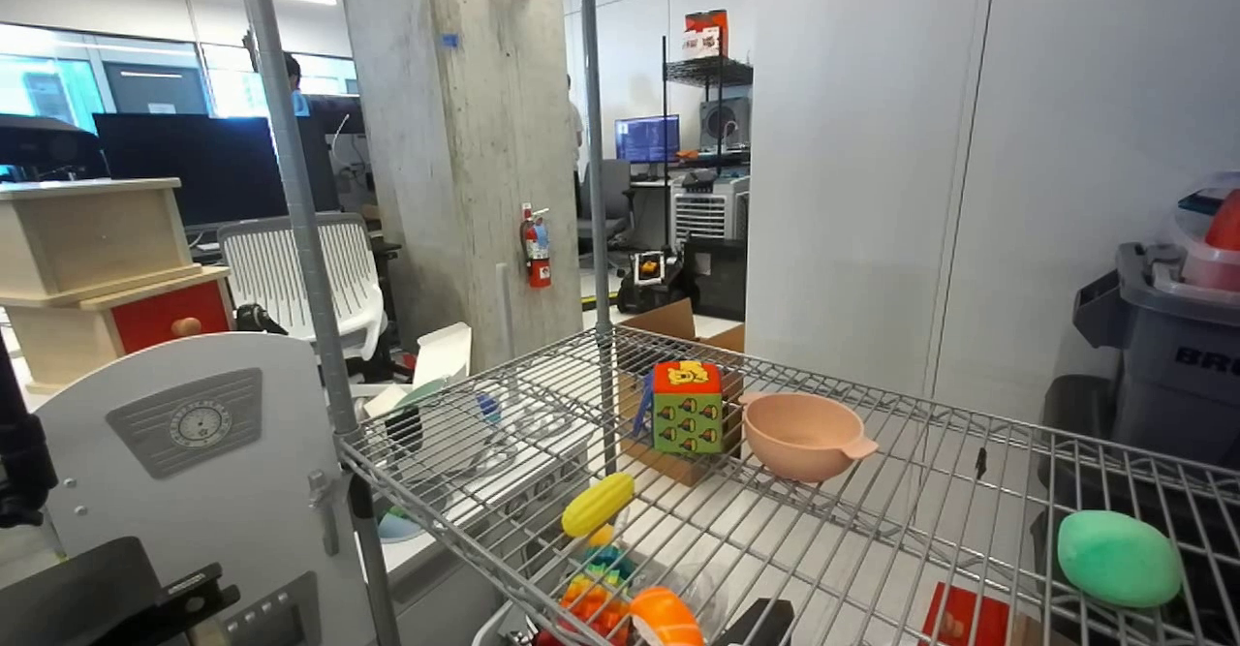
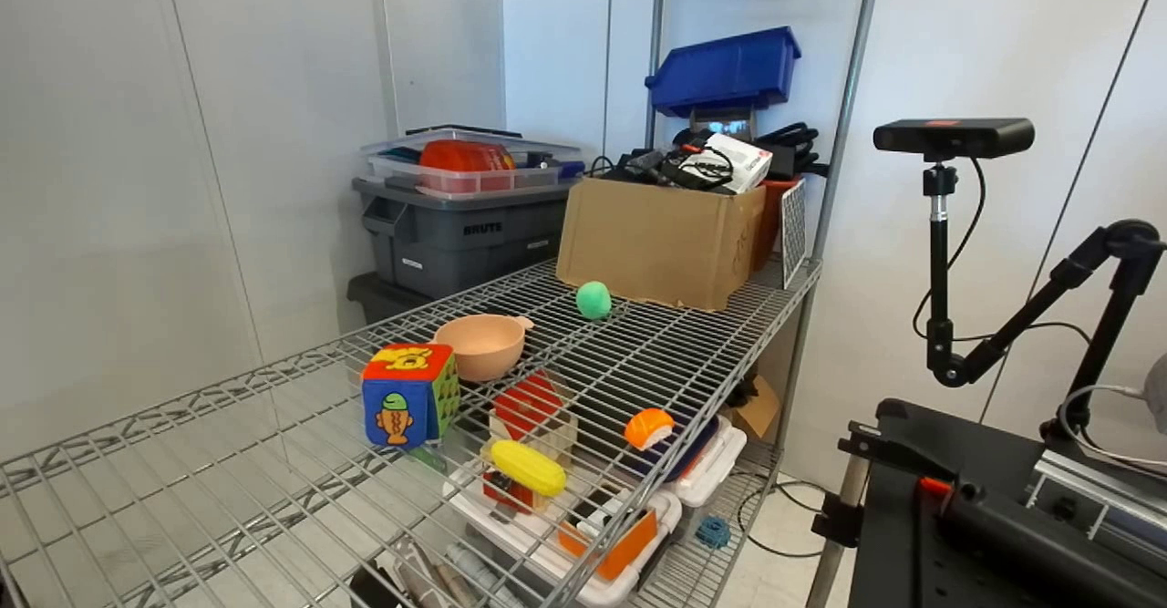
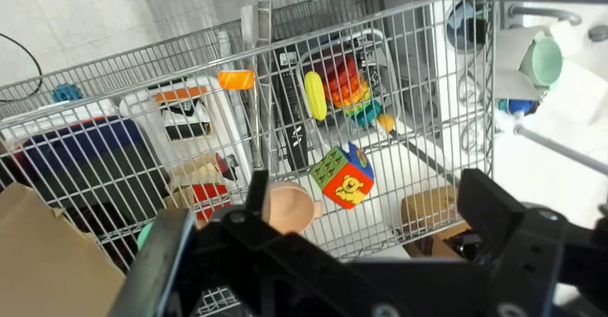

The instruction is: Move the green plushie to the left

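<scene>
Green plushie (image 2: 593, 300) lies on wire shelf (image 2: 182, 407), between pink bowl (image 2: 483, 345) and cardboard box (image 2: 652, 239). Cube (image 2: 410, 396) just beside bowl. Yellow toy (image 2: 529, 468), orange toy (image 2: 648, 428): farther, near shelf edge. In wrist view, gripper (image 3: 365, 188) has 2 fingers spread wide, partly hides plushie.

Both exterior views share the wire shelf (image 1: 872, 396), looking obliquely down from opposing ends. The wrist view faces steeply down, pink bowl (image 3: 290, 206) toward six o'clock.

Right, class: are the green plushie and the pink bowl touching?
Apart: in both exterior views, a plain gap separates the green plushie from the pink bowl.
</scene>
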